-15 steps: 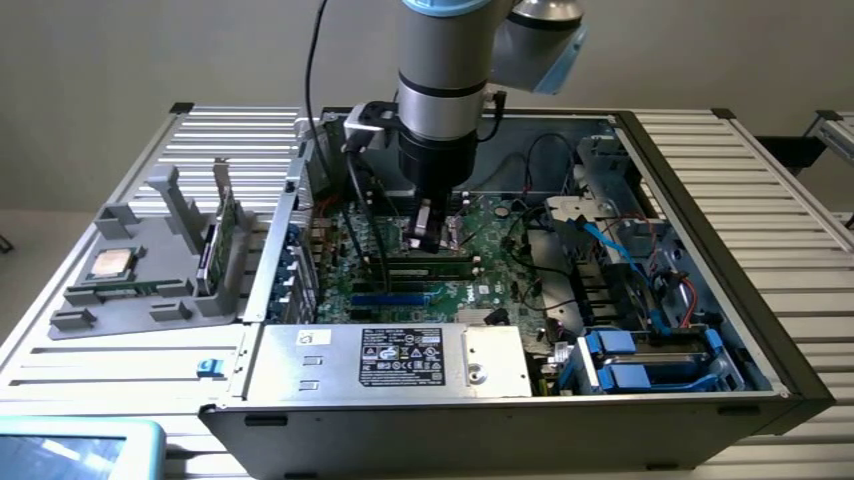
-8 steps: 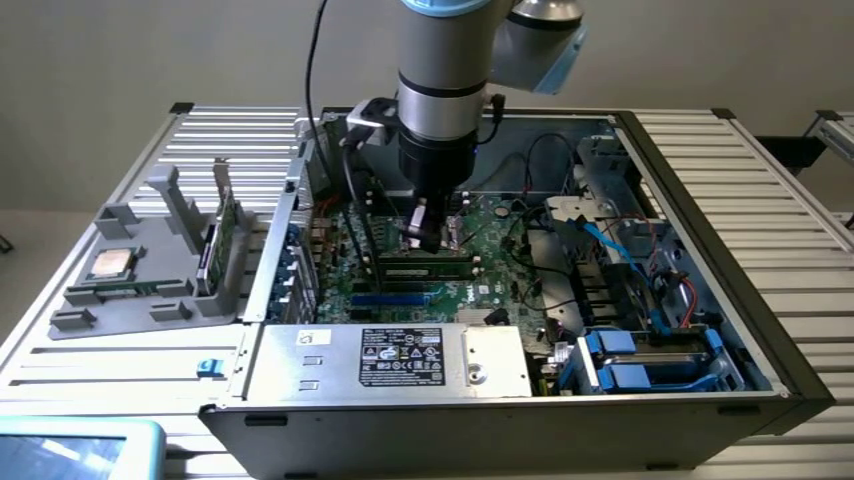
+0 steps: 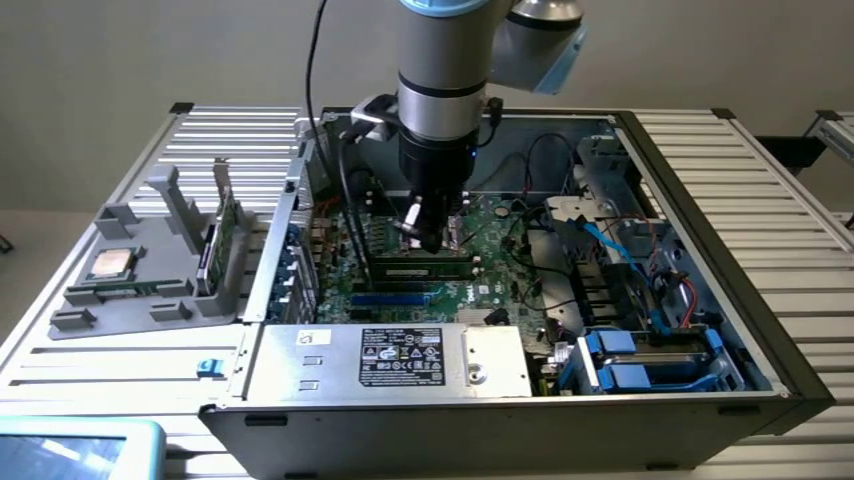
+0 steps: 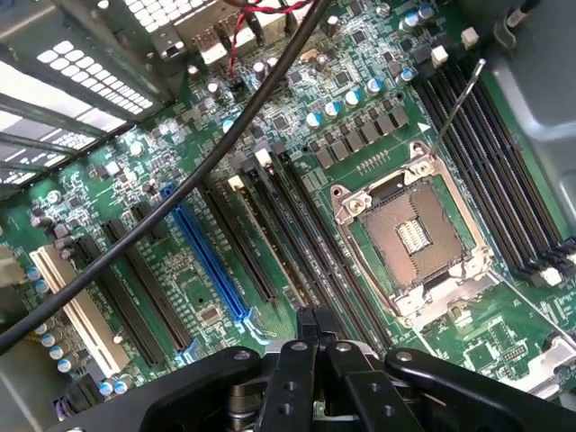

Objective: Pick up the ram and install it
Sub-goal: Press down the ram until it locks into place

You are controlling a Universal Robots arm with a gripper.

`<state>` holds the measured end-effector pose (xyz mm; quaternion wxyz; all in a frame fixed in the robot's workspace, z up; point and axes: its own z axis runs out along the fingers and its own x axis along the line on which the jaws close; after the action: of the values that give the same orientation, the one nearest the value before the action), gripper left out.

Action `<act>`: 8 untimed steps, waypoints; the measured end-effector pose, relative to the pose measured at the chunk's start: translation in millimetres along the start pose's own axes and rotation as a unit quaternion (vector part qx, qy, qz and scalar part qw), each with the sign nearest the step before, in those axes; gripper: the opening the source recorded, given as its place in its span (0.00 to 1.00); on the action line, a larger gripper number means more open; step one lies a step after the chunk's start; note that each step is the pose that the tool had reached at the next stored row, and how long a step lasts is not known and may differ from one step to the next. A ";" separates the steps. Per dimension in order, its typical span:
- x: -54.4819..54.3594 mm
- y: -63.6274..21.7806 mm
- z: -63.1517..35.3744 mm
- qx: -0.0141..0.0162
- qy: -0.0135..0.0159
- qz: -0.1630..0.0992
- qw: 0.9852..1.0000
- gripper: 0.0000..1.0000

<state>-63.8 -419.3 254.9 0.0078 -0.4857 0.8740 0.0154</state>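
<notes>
My gripper (image 3: 429, 236) hangs inside the open computer case, low over the motherboard (image 3: 501, 235). A long green ram (image 3: 424, 268) with dark chips lies along a slot just in front of the fingertips, toward the case's front. In the wrist view the gripper (image 4: 310, 317) is shut, its black fingers pressed together with nothing between them. They hover over the long black slots (image 4: 297, 234) beside the empty processor socket (image 4: 409, 229). Whether the tips touch the ram I cannot tell.
On the exterior view's left stands a grey holder (image 3: 80, 322) with a silver processor chip (image 3: 110, 265), an upright card (image 3: 220, 235) and a narrow green stick (image 3: 127, 291). A black cable (image 4: 207, 171) crosses the board. The power supply (image 3: 387, 358) and blue drive bays (image 3: 627, 365) flank the case's front.
</notes>
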 end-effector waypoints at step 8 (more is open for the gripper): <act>0.0 0.0 0.0 0.002 -0.001 0.065 0.998 0.09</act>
<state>-63.9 -419.3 254.9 0.0087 -0.4277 0.9038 0.0148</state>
